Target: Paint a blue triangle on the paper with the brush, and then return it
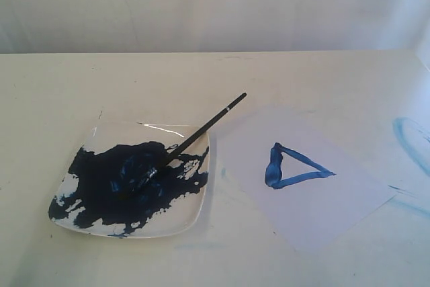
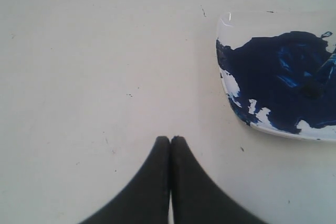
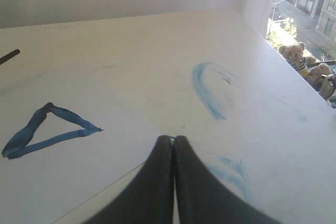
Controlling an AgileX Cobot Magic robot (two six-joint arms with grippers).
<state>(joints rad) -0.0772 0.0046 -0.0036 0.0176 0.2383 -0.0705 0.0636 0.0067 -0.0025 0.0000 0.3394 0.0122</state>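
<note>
Landmark: the square white plate [image 1: 193, 208], most of its face covered in dark blue paint [image 1: 124, 179], on the pale table [image 1: 67, 85].
Brush: the brush [image 1: 199, 133] lies free of both grippers. Its bristle end sits in the paint near the plate's middle, and its black handle slants up and out over the plate's rim on the paper side. The silver band is near the outer end.
Paper: the paper [image 1: 316, 213] lies flat on the table just beside the plate, turned at an angle. Whether its nearest corner touches the rim I cannot tell.
Triangle: the blue triangle [image 1: 274, 166] is on the half of the paper nearer the plate. Its thick, darker side faces the plate, and its two thin sides meet at a point aimed away from it.
Smear: a pale blue curved smear [image 1: 410, 142] marks the table beyond the paper, well apart from the plate.
Left gripper: the left gripper [image 2: 170, 140] has its black fingers pressed together with nothing between them. It is above bare table beside the plate [image 2: 224, 24], clear of its rim.
Right gripper: the right gripper [image 3: 173, 139] is likewise closed and empty. It is above the paper's [image 3: 79, 177] edge on the side away from the plate, with the triangle [image 3: 31, 127] on one side of it and the smear [image 3: 202, 90] on the other.
</note>
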